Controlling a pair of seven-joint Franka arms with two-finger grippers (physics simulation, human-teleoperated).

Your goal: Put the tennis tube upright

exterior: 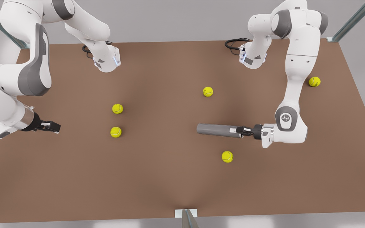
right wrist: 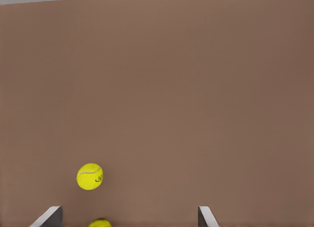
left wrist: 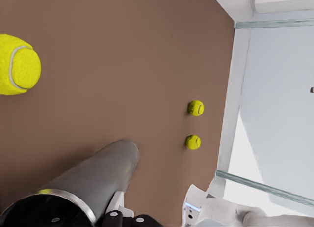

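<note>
- Nearest to me is the hollow rimmed end of the tennis tube (left wrist: 93,180). My left claw (exterior: 237,129) is at that end and, as far as I can judge, pinched on the rim wall.
- From there the tube runs straight away from my left wrist. It lies flat on the brown table (exterior: 169,183), its long axis pointing toward the front view's left.
- Standing it up turns on that: the closed end is the far one, so I judge I must swing the gripped end up over it.
- A yellow tennis ball (exterior: 227,156) sits near the tube's side, not touching; another ball (exterior: 208,91) lies on the other side, farther off.
- Beyond the tube's far end, well apart, are two more balls (exterior: 117,108), one beside the other.
- My right claw (exterior: 53,126) waits past them with fingers (right wrist: 49,217) spread, holding nothing and much farther from the tube.
- Past the table edge are pale grey walls and metal frame rails (exterior: 353,20).
</note>
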